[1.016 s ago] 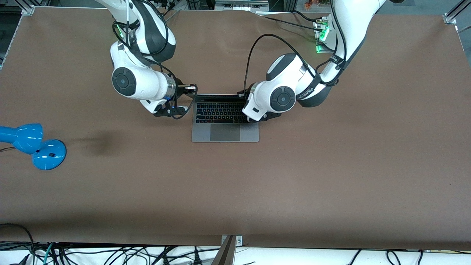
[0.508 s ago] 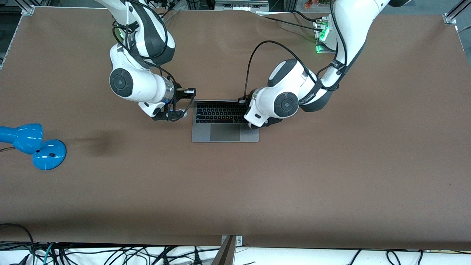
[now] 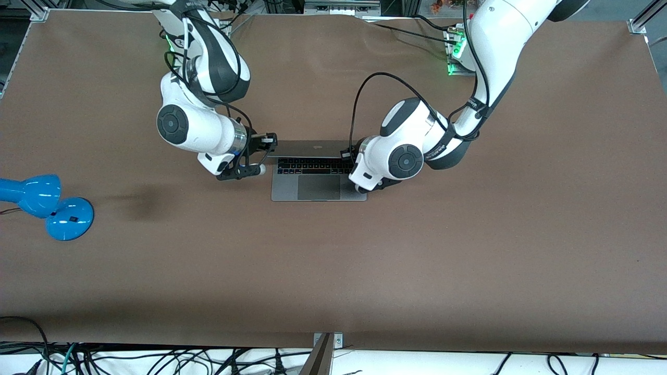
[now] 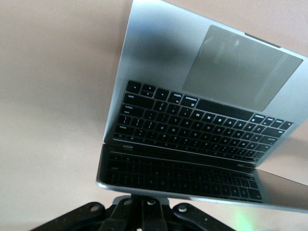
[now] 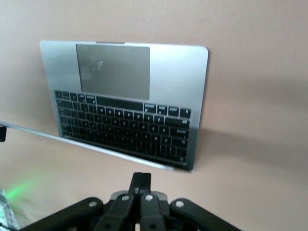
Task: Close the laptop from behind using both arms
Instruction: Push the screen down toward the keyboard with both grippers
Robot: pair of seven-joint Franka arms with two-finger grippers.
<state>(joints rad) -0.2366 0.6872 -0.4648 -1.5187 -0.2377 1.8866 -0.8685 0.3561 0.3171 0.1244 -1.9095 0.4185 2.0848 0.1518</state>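
The space-grey laptop lies mid-table with its lid tilted partway down over the black keyboard, logo side up. My right gripper is shut and sits at the lid's corner toward the right arm's end. My left gripper is shut at the lid's other corner, mostly hidden by its wrist. In the left wrist view the shut fingers sit against the lid's top edge. In the right wrist view the shut fingers are just short of the lid's edge.
A blue desk lamp stands at the right arm's end of the table. A box with green lights sits near the left arm's base. Cables run below the table's front edge.
The lid has tipped from nearly upright toward the front camera and now covers the upper keyboard rows. Both grippers have moved the same way with it.
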